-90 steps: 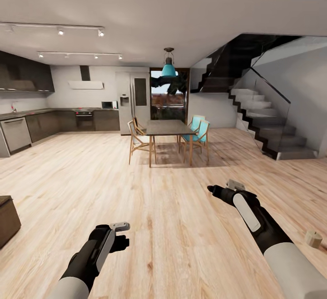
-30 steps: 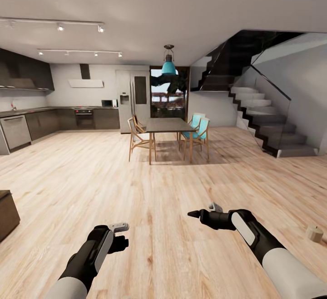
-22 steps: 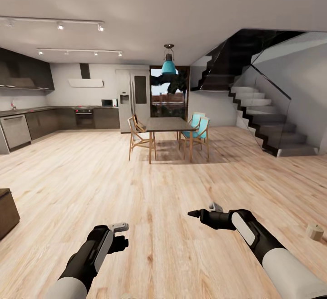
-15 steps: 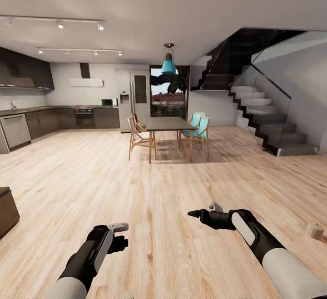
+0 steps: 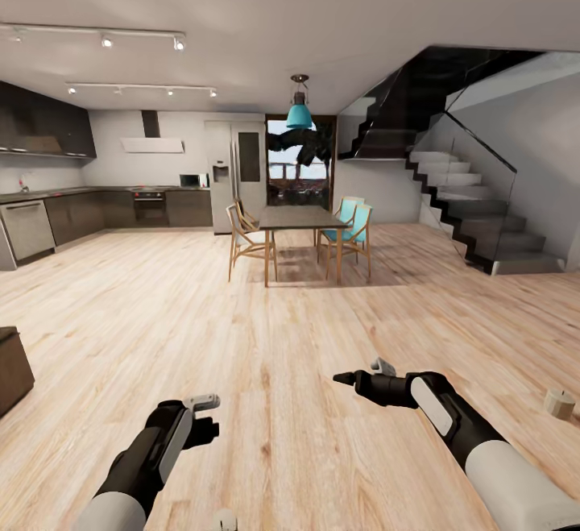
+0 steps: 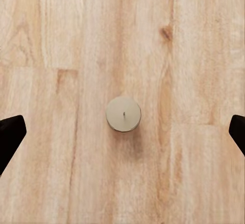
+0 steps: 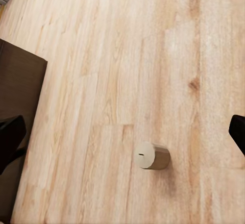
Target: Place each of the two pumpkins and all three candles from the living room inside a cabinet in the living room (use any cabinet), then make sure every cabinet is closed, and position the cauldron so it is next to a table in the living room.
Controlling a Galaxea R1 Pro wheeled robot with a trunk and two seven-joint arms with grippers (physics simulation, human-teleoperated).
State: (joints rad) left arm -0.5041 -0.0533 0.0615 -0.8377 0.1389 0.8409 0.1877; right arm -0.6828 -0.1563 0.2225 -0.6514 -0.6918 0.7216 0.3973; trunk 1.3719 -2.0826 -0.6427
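Note:
A short beige candle (image 6: 123, 114) with a wick stands upright on the wooden floor, directly under my left gripper (image 6: 123, 132), which is open with its dark fingertips (image 6: 10, 136) far apart on either side. The head view shows that gripper (image 5: 201, 416) low at the left, with a candle's top (image 5: 226, 521) at the bottom edge. My right gripper (image 5: 356, 376) hangs open and empty over the floor. Its wrist view has a candle (image 7: 151, 156) on the floor near the dark-brown cabinet (image 7: 18, 96). Another candle (image 5: 559, 404) stands at the far right. Pumpkins, cauldron and grey table are out of view.
The cabinet's corner (image 5: 11, 370) juts in at the left edge. A dining table (image 5: 300, 223) with chairs stands mid-room, a kitchen (image 5: 97, 213) runs along the back left, and stairs (image 5: 475, 217) rise at the right. Wide wooden floor lies between.
Over three seconds my right gripper has swung left and lower. In the last half second my left arm has moved slightly left and the view has shifted a little.

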